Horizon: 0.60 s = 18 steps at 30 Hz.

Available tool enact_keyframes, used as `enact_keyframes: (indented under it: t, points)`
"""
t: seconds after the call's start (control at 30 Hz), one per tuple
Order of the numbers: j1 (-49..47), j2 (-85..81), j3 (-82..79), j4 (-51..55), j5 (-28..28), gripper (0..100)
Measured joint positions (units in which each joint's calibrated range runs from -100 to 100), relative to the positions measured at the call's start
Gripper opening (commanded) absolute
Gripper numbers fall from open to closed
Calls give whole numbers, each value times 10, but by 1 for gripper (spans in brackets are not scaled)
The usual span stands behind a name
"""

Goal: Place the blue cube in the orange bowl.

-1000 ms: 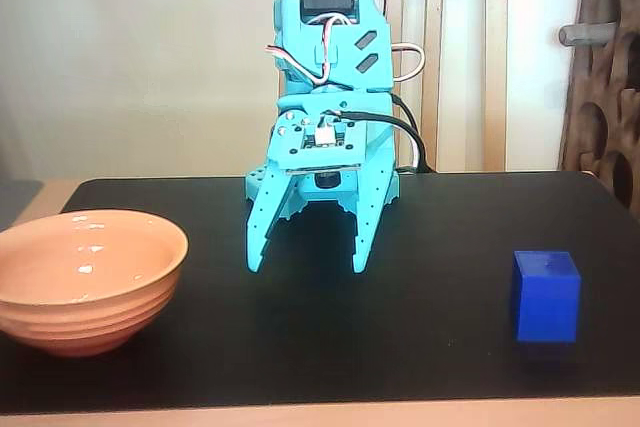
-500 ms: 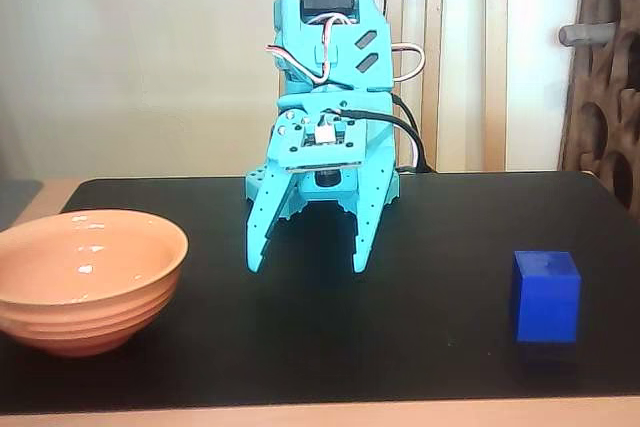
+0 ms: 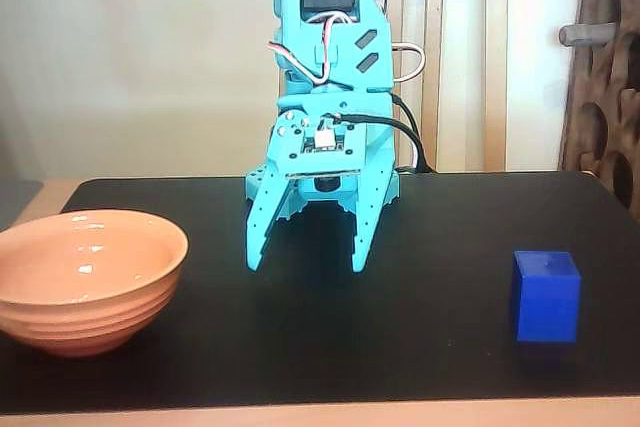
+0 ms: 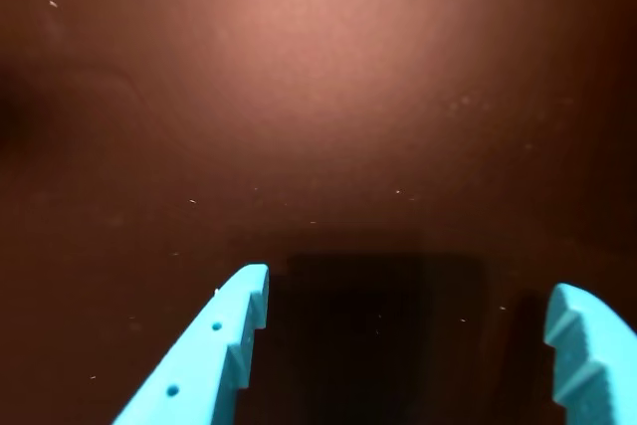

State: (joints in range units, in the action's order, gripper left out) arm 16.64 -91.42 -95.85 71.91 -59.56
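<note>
A: Where's your cube?

B: In the fixed view the blue cube (image 3: 545,297) sits on the black table (image 3: 440,237) at your lower right. Deep blue, smooth faces, upright, flat on one face, a faint reflection beneath it. Your wrist view does not catch it.

A: And the bowl?

B: The orange bowl (image 3: 85,282) stands at the far left of the fixed view, partly cut by the frame edge. Glossy peach-orange, ridged rings around the outer wall, light glints on the inside. What you can see of its interior holds nothing. Cube and bowl lie well apart, with your arm between them.

A: What's the gripper doing?

B: Your gripper (image 3: 303,265) hangs mid-table in the fixed view, turquoise fingers pointing down, jaws spread wide, nothing between them. Tips are close to the tabletop; you cannot tell from here whether they touch. In the wrist view the gripper (image 4: 408,291) shows two toothed fingertips at the bottom edge, far apart, with only dark table surface and a shadow in the gap.
</note>
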Motion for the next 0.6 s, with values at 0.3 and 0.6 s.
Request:
enact_keyframes:
  t: [0.3,0.6]
  points:
    - [-18,82,97,0,0,32]
    - [-30,189,229,23,0,32]
